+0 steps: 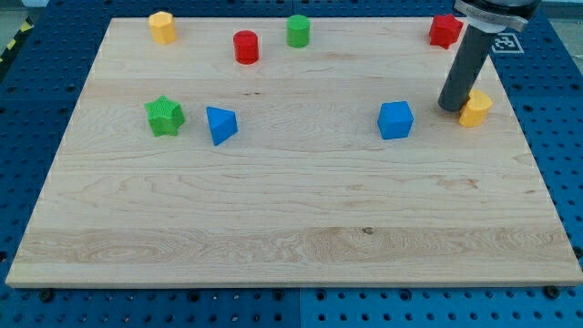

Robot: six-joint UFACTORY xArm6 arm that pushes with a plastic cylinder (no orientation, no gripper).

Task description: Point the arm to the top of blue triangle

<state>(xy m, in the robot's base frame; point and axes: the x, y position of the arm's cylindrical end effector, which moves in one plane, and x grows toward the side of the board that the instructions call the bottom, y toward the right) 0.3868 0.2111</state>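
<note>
— One blue triangle [220, 124], left of centre, just beside the green star [164, 116].
— And my tip [451, 107]?
— Far off at the frame's right, touching the yellow block [475, 107] — the triangle lies well leftward, past the blue cube [395, 119].
— Jaws?
— None; a bare rod, pointing straight down.

**Lab bench setup**

You're looking at a robotics lab: wooden counter [291, 228] sits on a blue perforated mounting plate [36, 82], a fiducial tag [504, 40] sits at the view's top right, and yellow-black hazard tape [16, 36] marks the top left.
</note>
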